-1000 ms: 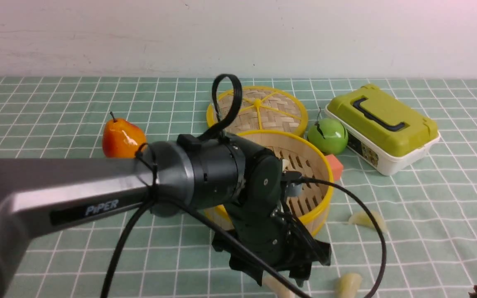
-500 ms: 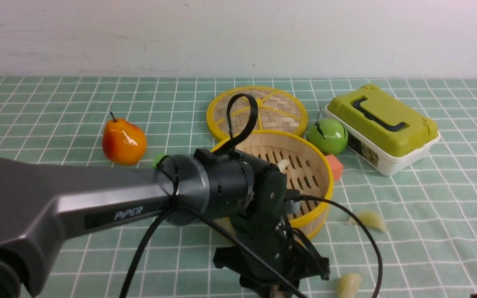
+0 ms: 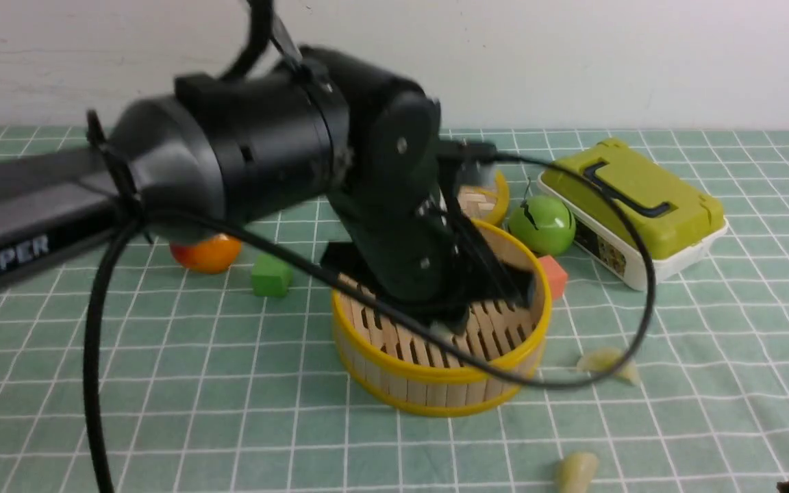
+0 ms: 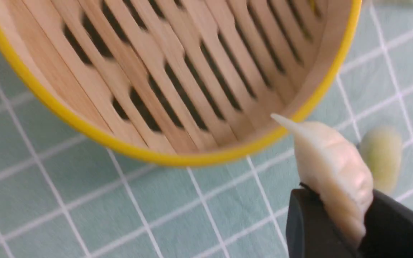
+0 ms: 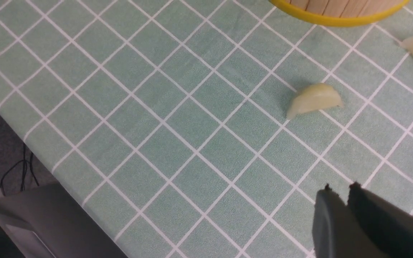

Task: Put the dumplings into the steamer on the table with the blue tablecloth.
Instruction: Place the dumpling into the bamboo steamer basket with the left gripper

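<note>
Pinching one dumpling (image 4: 330, 157) by its end in the left gripper (image 4: 337, 200) at the steamer (image 3: 435, 375) rim, mid-table; released early, could clip that rim and tumble onto the tablecloth (image 3: 161, 383); right gripper (image 5: 340, 188) closed, empty

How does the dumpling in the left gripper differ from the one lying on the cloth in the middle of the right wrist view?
The held dumpling is pinched in the left gripper, off the cloth; the loose dumpling lies on the cloth. The held one looks cream-white, the loose one yellowish-green. The held one points tip first; the loose one lies flat. Both are crescents, neither in the steamer.
</note>
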Robot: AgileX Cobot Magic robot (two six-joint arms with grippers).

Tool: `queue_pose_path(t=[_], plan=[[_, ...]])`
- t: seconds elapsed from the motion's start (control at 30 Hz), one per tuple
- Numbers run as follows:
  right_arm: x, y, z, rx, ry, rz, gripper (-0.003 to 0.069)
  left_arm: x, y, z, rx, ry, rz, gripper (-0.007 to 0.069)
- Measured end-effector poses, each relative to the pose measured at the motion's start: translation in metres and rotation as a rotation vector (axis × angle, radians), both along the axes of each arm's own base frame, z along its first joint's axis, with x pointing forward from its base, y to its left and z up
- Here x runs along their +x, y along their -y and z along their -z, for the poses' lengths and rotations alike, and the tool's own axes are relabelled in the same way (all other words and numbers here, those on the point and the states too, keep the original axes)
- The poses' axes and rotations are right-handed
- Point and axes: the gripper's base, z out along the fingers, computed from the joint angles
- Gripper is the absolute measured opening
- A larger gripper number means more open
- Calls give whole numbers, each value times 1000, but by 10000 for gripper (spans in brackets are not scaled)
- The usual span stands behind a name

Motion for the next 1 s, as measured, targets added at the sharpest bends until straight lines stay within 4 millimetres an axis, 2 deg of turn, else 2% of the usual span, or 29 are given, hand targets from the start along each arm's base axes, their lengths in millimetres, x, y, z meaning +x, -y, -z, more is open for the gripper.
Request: queue_pose_path(t=[0.07, 0.13, 0.23, 0.27, 0.3, 0.4, 0.53, 0.6, 0.63, 0.8, 0.87, 0.97, 1.0], plan=[[1, 0, -1, 8, 7, 2, 79, 23, -9, -5, -8, 29, -50, 154], [1, -1, -1, 10, 9, 3, 80, 44, -15, 0, -11, 34, -90, 154], [1, -1, -1, 29, -8, 33, 85, 76, -19, 23, 4, 28, -135, 154], [1, -1, -1, 33, -13, 39, 85, 80, -19, 27, 6, 25, -139, 154], [1, 0, -1, 41, -25, 63, 86, 90, -18, 41, 14, 15, -150, 154], [4, 2, 2, 33, -71, 136, 90, 107, -14, 73, 36, -9, -161, 154], [10, 5, 10, -17, -141, 216, 95, 114, -11, 98, 52, -20, -160, 165], [14, 5, 14, -43, -176, 243, 98, 116, -10, 105, 57, -23, -159, 204], [17, 5, 16, -54, -190, 249, 105, 117, -9, 108, 61, -21, -158, 253], [26, 0, 24, -85, -239, 251, 158, 116, -12, 96, 83, -23, -156, 372], [33, -3, 28, -100, -263, 253, 227, 112, -16, 75, 119, -24, -141, 409], [46, -9, 34, -124, -299, 252, 325, 103, -24, 30, 146, 21, -103, 416], [53, -12, 36, -136, -317, 249, 367, 96, -30, 4, 146, 60, -88, 408]])
